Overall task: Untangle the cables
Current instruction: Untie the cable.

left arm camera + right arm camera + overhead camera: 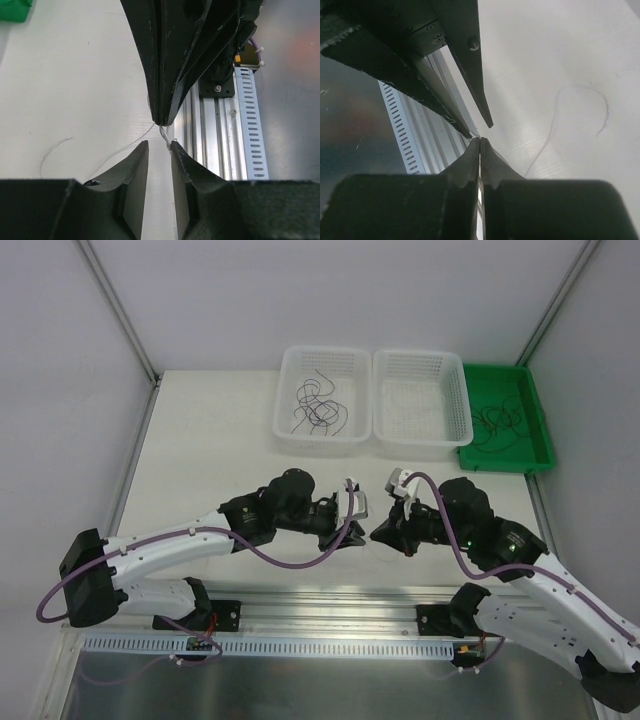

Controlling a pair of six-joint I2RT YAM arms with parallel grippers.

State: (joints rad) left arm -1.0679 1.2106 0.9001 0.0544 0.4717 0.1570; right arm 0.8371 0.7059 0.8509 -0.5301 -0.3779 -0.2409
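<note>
We see the left gripper [159, 145] with its jaws at a narrow gap, not closed. A thin pale wire strand [165, 135] passes between them and lies against the inner face of one pad; the other pad stands clear of it.

Just above that gap, tip to tip with it, comes the right gripper [481, 142]. Its jaws are pressed flat together, and in the left wrist view the strand comes out from their very tip, so we take them to be pinched on its end.

From the meeting point of the two pairs of jaws, the rest of the strand trails away over the white table [75, 75]. It lies loose there in a shallow open curve, to one side of both grippers. On the other side of the jaws, close by, runs the ribbed aluminium rail [205, 130] at the table's near edge.

Well beyond both pairs of jaws, at the far side of the table, sits a white plastic mesh basket [318, 446] holding dark curly cables [318, 408] in a loose tangle. Touching it is a second white mesh basket [420, 447], which is empty. Next to that one, a green plastic tray [532, 410] holds more dark looping wires [497, 423].
</note>
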